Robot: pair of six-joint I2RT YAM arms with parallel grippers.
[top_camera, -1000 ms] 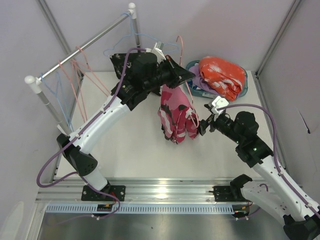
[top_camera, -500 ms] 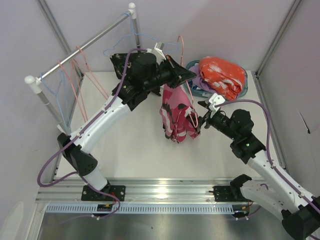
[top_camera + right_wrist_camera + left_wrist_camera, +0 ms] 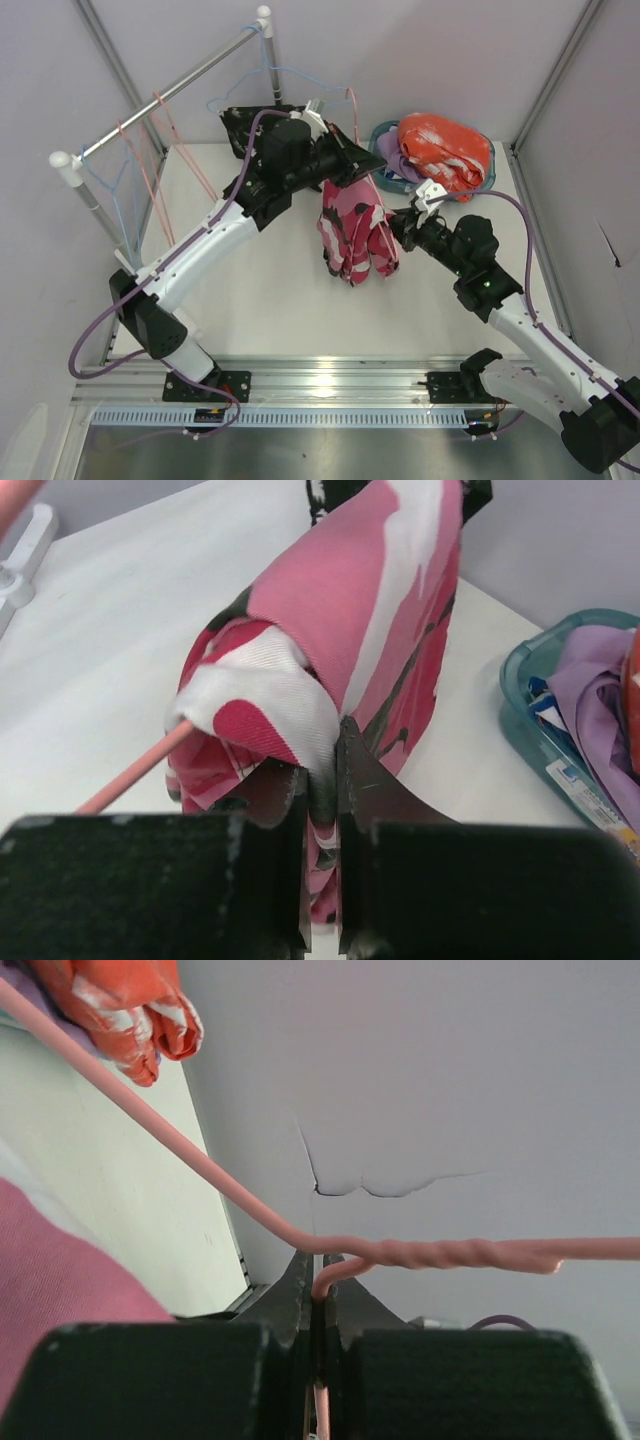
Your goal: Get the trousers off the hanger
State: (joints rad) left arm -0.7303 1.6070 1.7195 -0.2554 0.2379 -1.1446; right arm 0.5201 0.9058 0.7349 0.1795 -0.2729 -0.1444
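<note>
— Grips?
— My left gripper [image 3: 318, 1295] pinches the hanger [image 3: 430, 1253]; right gripper [image 3: 325, 770] is clamped on the pink trousers [image 3: 350, 600], mid-table.
— Anything around?
— Basket [image 3: 508, 685] at one o'clock, rack [image 3: 165, 90] at ten o'clock.

A white table [image 3: 270, 300] is standing inside pale lavender walls [image 3: 450, 50], and in the left wrist view one wall is showing a thin dark crack [image 3: 330, 1188]. At the far left, a metal clothes rail [image 3: 190, 72] with white end caps is running diagonally above the table. Spare pink and blue wire hangers [image 3: 195, 166] are hanging from it. A teal plastic bin [image 3: 381, 135] is sitting at the far right corner, with a white label [image 3: 580, 790] sticking to its side. An aluminium track [image 3: 330, 378] is running along the near edge.
</note>
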